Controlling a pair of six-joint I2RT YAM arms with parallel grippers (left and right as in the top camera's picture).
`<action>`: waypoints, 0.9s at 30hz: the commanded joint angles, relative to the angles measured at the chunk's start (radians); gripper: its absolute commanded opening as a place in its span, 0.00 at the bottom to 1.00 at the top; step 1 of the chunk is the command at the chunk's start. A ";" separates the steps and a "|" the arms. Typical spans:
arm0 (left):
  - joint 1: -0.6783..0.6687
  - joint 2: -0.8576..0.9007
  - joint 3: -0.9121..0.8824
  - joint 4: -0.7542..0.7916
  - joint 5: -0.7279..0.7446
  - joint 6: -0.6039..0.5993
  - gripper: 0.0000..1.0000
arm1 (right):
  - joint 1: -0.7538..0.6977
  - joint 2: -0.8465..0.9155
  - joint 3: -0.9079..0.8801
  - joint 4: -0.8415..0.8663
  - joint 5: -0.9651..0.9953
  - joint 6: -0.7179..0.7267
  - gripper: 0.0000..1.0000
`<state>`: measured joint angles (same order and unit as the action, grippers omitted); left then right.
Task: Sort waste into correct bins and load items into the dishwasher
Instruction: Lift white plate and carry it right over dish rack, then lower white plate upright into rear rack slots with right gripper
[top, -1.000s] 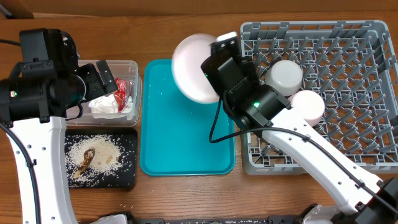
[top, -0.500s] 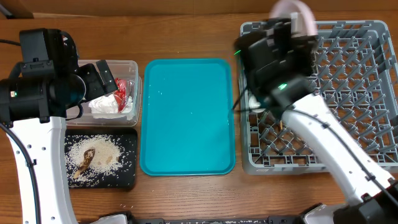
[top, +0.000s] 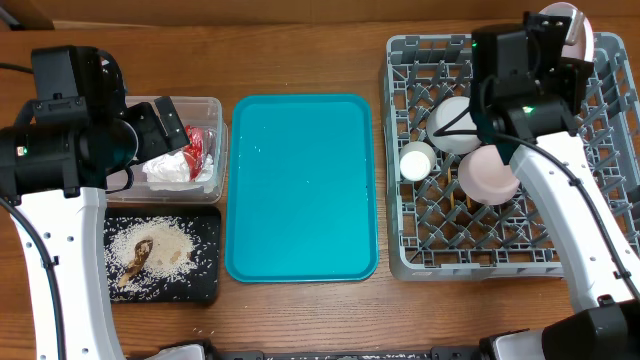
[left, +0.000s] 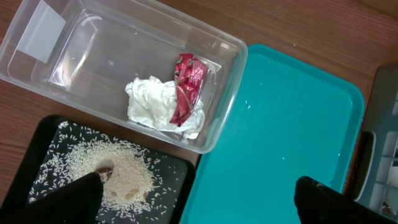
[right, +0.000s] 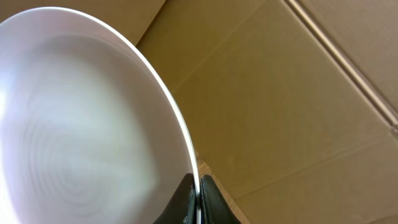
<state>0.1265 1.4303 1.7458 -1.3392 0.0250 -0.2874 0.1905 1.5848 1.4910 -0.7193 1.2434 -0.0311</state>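
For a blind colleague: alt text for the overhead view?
The right gripper holds a pink plate over the far corner of a dish rack holding a pink bowl, a pale bowl and a cup. Left of a teal tray, the open left gripper hovers over a clear tub with napkin and red wrapper, beside a black tray of rice.

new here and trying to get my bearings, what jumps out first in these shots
The pink plate, pinched on edge by the right fingers over the far right corner of the grey rack. Then the bright teal tray mid-table, and the red wrapper and white napkin in the clear tub at left.
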 joint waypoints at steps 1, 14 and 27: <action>0.004 0.006 0.010 0.001 -0.007 0.003 1.00 | -0.024 0.013 0.005 0.023 -0.025 0.000 0.04; 0.004 0.006 0.010 0.001 -0.007 0.003 1.00 | -0.055 0.148 0.004 0.052 -0.024 -0.003 0.04; 0.004 0.006 0.010 0.001 -0.007 0.003 1.00 | -0.048 0.200 0.003 0.051 -0.036 -0.003 0.04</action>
<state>0.1265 1.4303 1.7458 -1.3396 0.0250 -0.2874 0.1383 1.7855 1.4906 -0.6735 1.2015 -0.0376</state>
